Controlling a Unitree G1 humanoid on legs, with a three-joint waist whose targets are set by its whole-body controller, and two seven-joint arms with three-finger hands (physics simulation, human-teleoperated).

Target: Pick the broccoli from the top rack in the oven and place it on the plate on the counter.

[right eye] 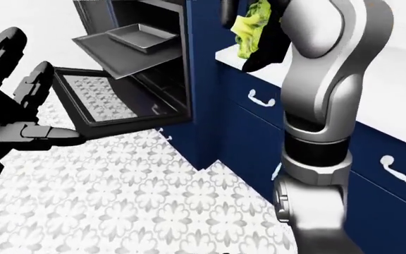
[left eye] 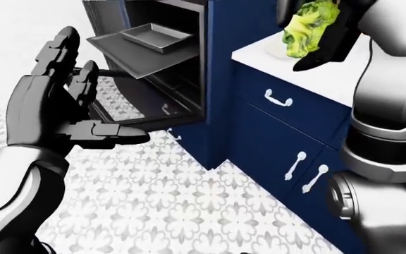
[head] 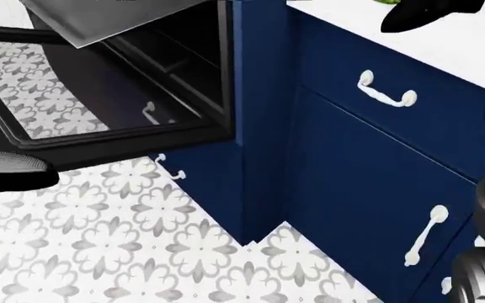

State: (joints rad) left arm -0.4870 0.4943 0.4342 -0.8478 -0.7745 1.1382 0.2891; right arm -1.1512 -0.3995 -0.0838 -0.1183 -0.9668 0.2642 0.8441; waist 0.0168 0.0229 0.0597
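Gripping the broccoli (left eye: 306, 33) over the white counter (left eye: 344, 79) in the right robot hand (left eye: 323, 39), left robot hand (left eye: 62, 106) open, fingers spread

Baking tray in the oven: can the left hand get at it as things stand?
Probably yes. The left hand is open and empty, raised beside the open oven, and the tray sits on a pulled-out rack with nothing over it. The right hand is busy with the broccoli.
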